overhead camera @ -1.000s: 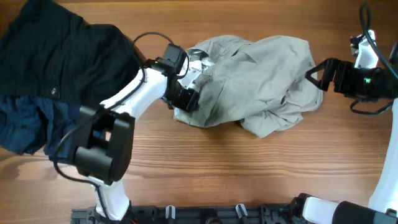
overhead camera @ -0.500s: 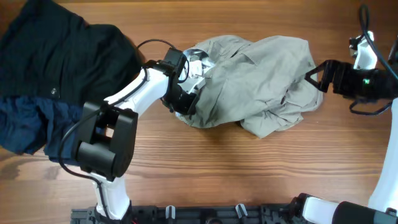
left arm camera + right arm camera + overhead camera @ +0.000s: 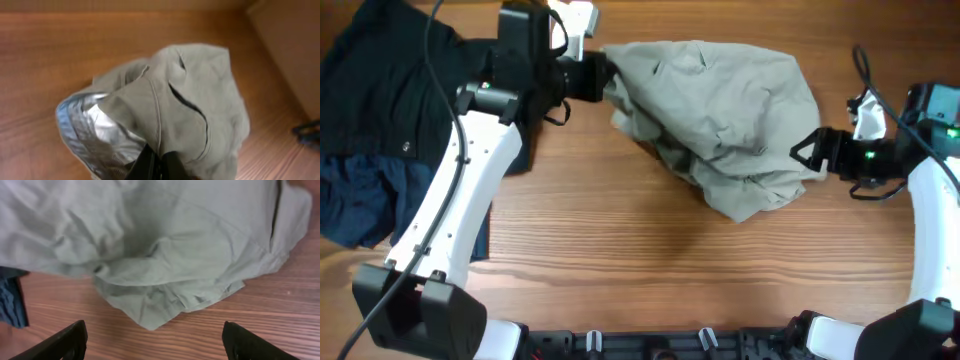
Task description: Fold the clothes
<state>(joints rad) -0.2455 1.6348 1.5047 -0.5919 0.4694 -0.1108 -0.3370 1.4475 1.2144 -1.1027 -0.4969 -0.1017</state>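
The left gripper [image 3: 159, 164], its dark fingers pressed together at the bottom edge, pinches a fold of the pale khaki-grey garment [image 3: 200, 95]. The cloth spreads away, bunched and seamed, over the wooden table [image 3: 45, 60], with a shiny silver-grey lining [image 3: 92, 132] showing at its left.

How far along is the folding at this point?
Done: nothing looks folded; the khaki garment is a wrinkled heap on the table. In hand: the left gripper is shut on the garment's left end, and the right gripper is open at its right edge, gripping nothing yet. Left: spread it flat, then make every fold.
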